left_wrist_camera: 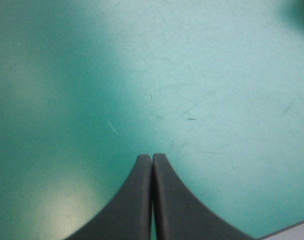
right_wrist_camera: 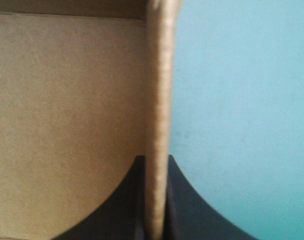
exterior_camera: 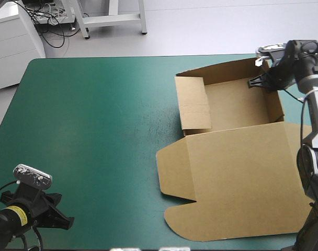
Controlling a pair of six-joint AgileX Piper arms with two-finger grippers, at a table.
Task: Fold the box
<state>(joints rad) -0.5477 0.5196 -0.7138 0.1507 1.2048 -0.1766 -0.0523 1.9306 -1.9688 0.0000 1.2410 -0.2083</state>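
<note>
The brown box (exterior_camera: 237, 104) stands as an open tray at the table's right, its walls raised and its wide lid (exterior_camera: 242, 183) lying flat toward the near edge. My right gripper (exterior_camera: 261, 81) is at the tray's far right corner, shut on the raised wall. In the right wrist view the wall's edge (right_wrist_camera: 157, 120) runs up between the two black fingers (right_wrist_camera: 184, 210), with the tray's inside on one side and teal-green cover on the other. My left gripper (exterior_camera: 54, 217) is held above the near left corner, shut on nothing, its fingertips (left_wrist_camera: 152, 159) over bare cover.
The teal-green cover (exterior_camera: 96, 130) spreads bare across the left and middle of the table. A white cabinet (exterior_camera: 12, 42) and a table frame (exterior_camera: 112, 18) stand beyond the far edge.
</note>
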